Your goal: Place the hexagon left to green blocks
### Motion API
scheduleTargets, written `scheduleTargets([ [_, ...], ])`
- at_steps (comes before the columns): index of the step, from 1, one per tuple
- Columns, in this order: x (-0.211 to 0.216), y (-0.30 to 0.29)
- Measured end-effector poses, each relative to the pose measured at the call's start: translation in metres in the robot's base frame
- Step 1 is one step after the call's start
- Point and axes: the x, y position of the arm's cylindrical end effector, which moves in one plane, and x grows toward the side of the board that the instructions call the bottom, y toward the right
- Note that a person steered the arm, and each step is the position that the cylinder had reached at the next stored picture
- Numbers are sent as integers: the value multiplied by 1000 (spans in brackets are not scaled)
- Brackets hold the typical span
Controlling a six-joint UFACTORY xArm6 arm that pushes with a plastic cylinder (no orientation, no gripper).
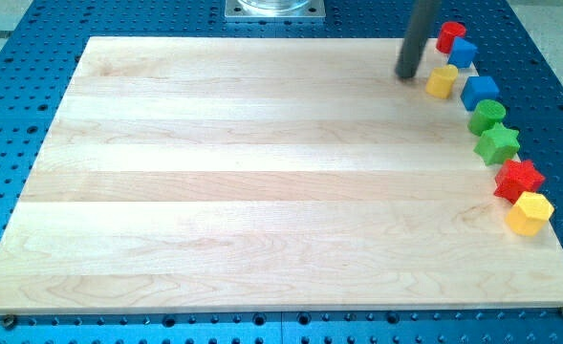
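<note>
My tip (407,75) sits just left of the small yellow block (441,82), up-left of the green star (497,144). No pincer here, only a rod. The yellow hexagon (529,213) waits below-right of that star, so I'll need to get behind it.

A pale wooden board (262,172) lies on a blue perforated table (13,57) — even light, soft glare. A grey metal mount (274,9) sits at the view's top edge.
</note>
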Motion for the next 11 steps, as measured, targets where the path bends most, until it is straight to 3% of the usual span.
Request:
scheduleTargets([
  [1,4,56],
  [3,26,91],
  [4,29,33],
  [5,47,13],
  [6,-2,35],
  [7,0,73],
  [8,16,92],
  [10,77,-1],
  [11,62,10],
])
